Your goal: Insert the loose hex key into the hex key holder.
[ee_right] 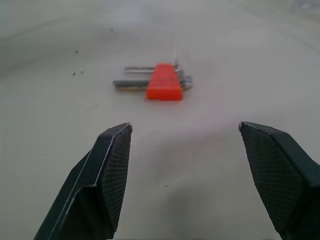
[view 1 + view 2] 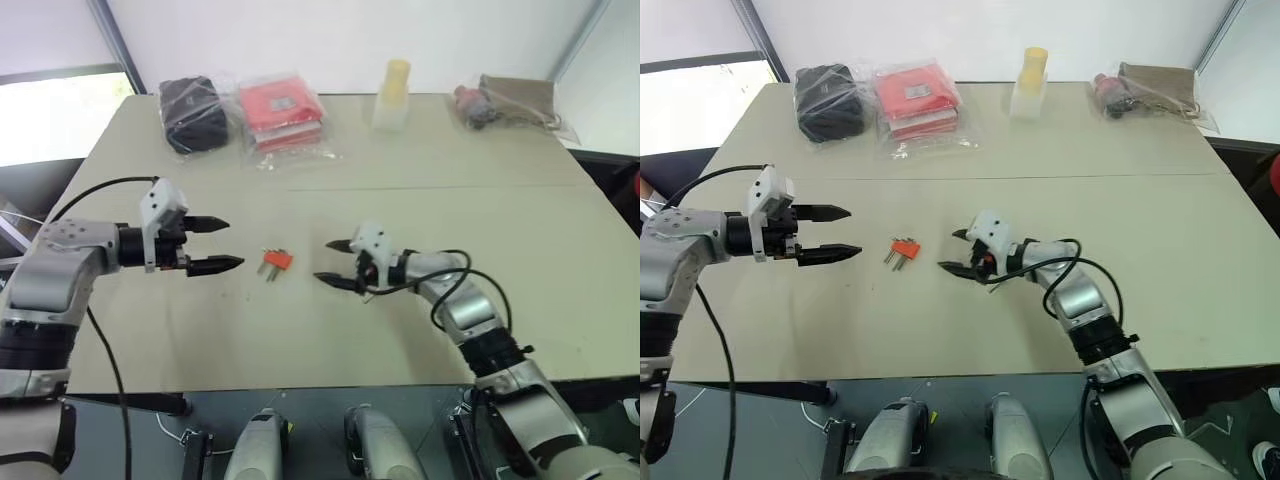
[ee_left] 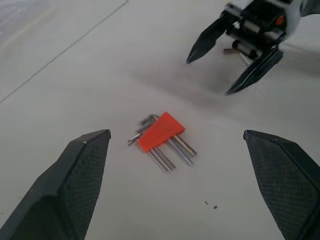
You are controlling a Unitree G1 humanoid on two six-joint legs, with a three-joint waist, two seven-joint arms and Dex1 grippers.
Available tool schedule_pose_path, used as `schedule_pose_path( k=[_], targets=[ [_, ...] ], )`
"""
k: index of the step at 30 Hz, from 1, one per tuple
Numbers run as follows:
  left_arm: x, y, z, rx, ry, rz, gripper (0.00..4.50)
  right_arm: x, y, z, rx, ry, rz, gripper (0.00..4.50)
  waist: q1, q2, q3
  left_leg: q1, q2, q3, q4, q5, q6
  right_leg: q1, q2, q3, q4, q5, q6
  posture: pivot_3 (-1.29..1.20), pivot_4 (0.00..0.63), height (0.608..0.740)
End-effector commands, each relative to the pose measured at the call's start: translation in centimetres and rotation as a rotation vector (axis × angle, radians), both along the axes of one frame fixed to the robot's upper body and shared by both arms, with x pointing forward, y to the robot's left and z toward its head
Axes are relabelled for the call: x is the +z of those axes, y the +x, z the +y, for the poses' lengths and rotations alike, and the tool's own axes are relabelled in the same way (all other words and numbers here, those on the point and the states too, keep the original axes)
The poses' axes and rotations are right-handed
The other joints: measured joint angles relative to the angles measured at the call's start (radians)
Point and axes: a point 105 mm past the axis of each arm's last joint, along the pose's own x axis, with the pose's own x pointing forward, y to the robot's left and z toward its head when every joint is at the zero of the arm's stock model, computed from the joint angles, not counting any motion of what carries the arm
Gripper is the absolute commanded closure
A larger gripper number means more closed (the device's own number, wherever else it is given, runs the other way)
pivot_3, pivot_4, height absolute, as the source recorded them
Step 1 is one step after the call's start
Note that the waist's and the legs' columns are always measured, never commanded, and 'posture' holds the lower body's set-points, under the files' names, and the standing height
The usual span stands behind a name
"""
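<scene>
The hex key holder (image 2: pixel 277 261), a small orange block with short dark keys sticking out, lies flat on the beige table (image 2: pixel 420 170) between my two grippers. My left gripper (image 2: pixel 222 245) hovers just left of it, open and empty, pointing at it. From the right, my right gripper (image 2: pixel 335 262) faces the holder, also open and empty. Both wrist views look at the holder (image 3: pixel 160 132) (image 1: pixel 164 82) between wide-spread fingers. A thin dark rod (image 3: pixel 232 50) shows beside the right gripper (image 3: pixel 209 76); I cannot tell whether it is the loose hex key.
Along the table's far edge stand a black bundle in a clear bag (image 2: pixel 193 113), a flat red packet in clear plastic (image 2: pixel 282 110), a yellow-capped bottle (image 2: pixel 393 95) and a brown pouch (image 2: pixel 510 102). A black cable loops beside my right wrist (image 2: pixel 450 290).
</scene>
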Motion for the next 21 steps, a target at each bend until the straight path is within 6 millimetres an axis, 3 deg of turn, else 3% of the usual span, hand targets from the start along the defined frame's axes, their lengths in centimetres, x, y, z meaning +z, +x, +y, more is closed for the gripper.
schedule_pose_path(
  k=[1, 5, 8, 21],
  targets=[
    [0.7, -0.8, 0.3, 0.01, 0.006, -0.028, 0.05, 0.9, 1.0, 1.3, 0.02, 0.001, -0.065, 0.94, -0.002, 0.0, 0.0, 0.0, 0.0, 0.0, 0.0, 0.0, 0.0, 0.0, 0.0, 0.0, 0.0, 0.0, 0.0, 0.0, 0.15, 0.74],
    [0.5, -1.0, 0.4, 0.031, 0.001, -0.026, 0.05, 0.6, 1.5, 1.9, 0.022, -0.002, -0.072, 0.94, -0.001, 0.0, 0.0, 0.0, 0.0, -0.001, -0.001, 0.0, 0.0, 0.0, 0.0, 0.0, 0.001, 0.0, 0.0, 0.0, 0.15, 0.74],
    [0.2, -1.2, 0.6, 0.071, -0.019, -0.03, 0.05, 0.0, 2.2, 3.5, 0.026, -0.011, -0.064, 0.94, -0.006, 0.0, 0.0, 0.001, 0.0, -0.001, -0.001, 0.0, 0.0, 0.0, 0.0, -0.001, 0.001, 0.0, 0.0, 0.0, 0.15, 0.74],
    [-0.4, -1.2, 0.5, 0.125, -0.042, -0.049, 0.05, -1.3, 2.5, 6.3, 0.022, 0.005, -0.018, 0.94, -0.006, 0.0, 0.0, 0.001, 0.0, -0.001, -0.001, 0.0, 0.0, -0.001, 0.0, 0.0, 0.003, 0.0, 0.0, 0.0, 0.15, 0.74]
  ],
)
